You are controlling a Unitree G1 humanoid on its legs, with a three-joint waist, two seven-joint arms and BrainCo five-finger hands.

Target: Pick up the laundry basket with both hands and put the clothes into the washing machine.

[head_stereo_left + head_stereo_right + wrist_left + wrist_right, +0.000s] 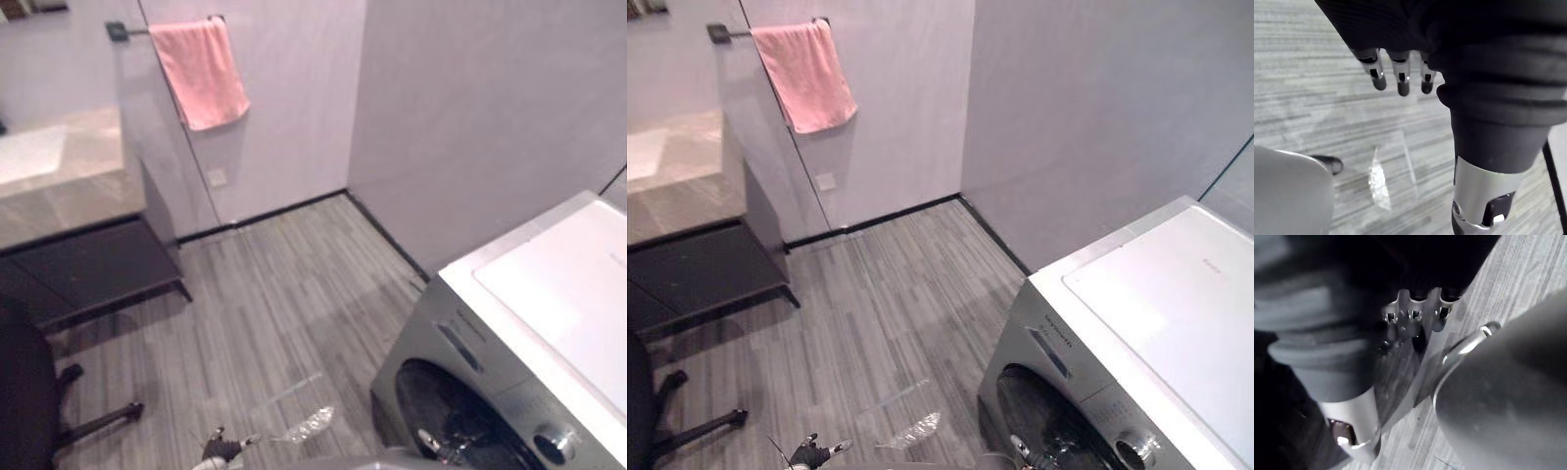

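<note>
Grey plank floor (284,294) runs from the pale walls to the bottom of the head views. A pink towel (201,73) hangs on a dark rail (118,31) high on the far wall. Below it, to the left, stands a stone-topped washstand (59,186) with a dark cabinet under it. A dark chair (24,392) sits at the lower left with its legs spread on the floor.

The washing machine (549,294) stands at the lower right against the right-hand wall, with a white top and a grey front. Its round dark door (451,411) faces out across the floor, and I cannot tell whether that door is closed. A scrap of clear plastic (309,426) lies on the planks just left of the machine's front.

The left hand (1400,78) hangs over bare floor, well apart from the washing machine, with the plastic scrap on the planks below it. Its fingers are loose and nearly straight and its thumb (1479,196) stands apart from them. It holds nothing.

The right hand (1413,316) also hangs with its fingers relaxed and empty over the planks. It is close beside a grey rounded surface with a shiny curved rim (1469,340), but does not touch it. I cannot tell what that surface is.
</note>
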